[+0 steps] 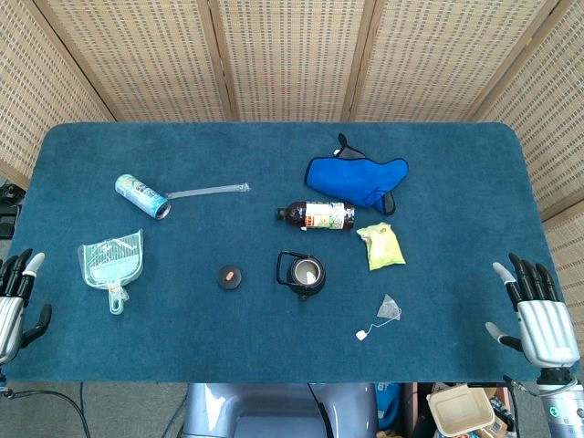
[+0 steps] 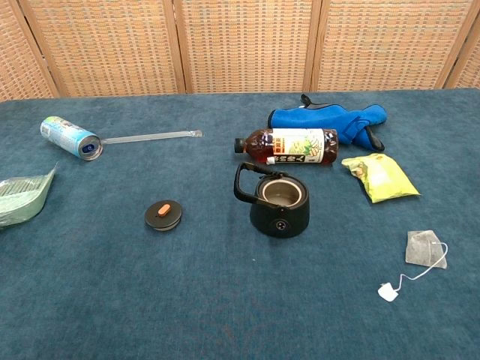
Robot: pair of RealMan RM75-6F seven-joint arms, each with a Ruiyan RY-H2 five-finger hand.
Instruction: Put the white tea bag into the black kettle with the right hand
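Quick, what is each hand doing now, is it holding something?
Left hand: open, fingers apart, holding nothing, at the table's edge.
Right hand: open, fingers apart, holding nothing.

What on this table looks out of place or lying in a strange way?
The bottle and the can both lie on their sides. The kettle stands open; its lid rests apart, to its left. Nothing looks spilled or damaged.
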